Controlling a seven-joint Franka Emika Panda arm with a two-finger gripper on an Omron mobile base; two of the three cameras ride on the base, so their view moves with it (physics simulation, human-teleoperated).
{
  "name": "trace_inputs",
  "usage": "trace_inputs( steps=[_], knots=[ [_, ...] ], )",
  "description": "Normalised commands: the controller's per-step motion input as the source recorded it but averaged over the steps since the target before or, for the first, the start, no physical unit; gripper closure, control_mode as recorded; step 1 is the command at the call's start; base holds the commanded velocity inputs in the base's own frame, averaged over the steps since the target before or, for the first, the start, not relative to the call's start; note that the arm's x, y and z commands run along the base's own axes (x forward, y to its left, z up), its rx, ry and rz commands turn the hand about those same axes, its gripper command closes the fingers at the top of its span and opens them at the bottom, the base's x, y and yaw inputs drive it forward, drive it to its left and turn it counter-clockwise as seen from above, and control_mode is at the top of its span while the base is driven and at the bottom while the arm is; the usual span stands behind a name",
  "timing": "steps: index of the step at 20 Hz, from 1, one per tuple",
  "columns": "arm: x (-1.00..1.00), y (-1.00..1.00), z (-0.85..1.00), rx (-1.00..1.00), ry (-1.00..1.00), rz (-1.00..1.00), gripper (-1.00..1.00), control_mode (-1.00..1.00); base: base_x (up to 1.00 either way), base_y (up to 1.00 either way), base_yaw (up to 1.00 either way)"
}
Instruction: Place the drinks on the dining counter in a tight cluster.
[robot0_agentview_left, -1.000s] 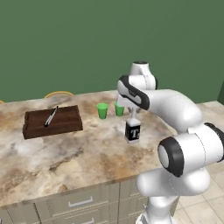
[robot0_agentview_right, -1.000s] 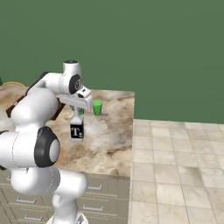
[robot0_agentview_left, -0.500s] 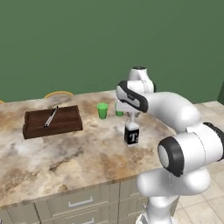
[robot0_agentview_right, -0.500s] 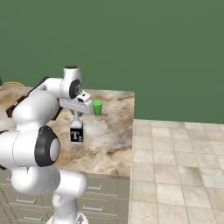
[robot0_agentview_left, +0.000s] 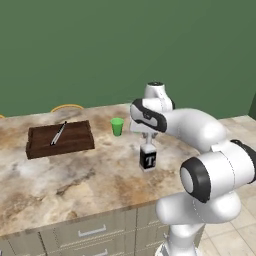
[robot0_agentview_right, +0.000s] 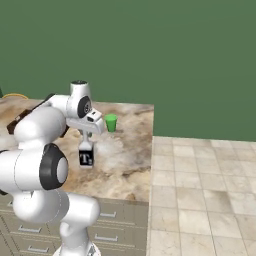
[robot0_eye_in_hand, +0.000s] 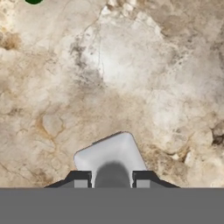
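Gripper is clamped on the neck of the dark T bottle. Bottle's upright just above the dining counter, green cup nearby.

Claw lowered T bottle closer to dining counter.

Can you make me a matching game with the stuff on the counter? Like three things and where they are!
Things:
1. dark bottle
2. green cup
3. wooden tray

Places:
A. at the left end of the dining counter, with a thin grey utensil in it
B. held by the neck in the gripper
C. standing near the counter's back edge, close to the green wall

Pairs: 1-B, 2-C, 3-A
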Motion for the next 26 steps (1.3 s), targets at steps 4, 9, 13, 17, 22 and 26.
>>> trace_inputs(
  steps=[4,9,13,17,22,26],
  knots=[
    [0.0,0.0,-0.25,0.0,-0.03,0.0,1.0,-1.0,0.0,0.0,0.0],
    [0.0,0.0,-0.08,0.0,0.0,0.0,1.0,-1.0,0.0,0.0,0.0],
    [0.0,0.0,-0.14,0.0,0.0,0.0,1.0,-1.0,0.0,0.0,0.0],
    [0.0,0.0,0.0,0.0,0.0,0.0,1.0,-1.0,0.0,0.0,0.0],
    [0.0,0.0,0.0,0.0,0.0,0.0,-1.0,-1.0,0.0,0.0,0.0],
    [0.0,0.0,0.0,0.0,0.0,0.0,-1.0,-1.0,0.0,0.0,0.0]
  ],
)
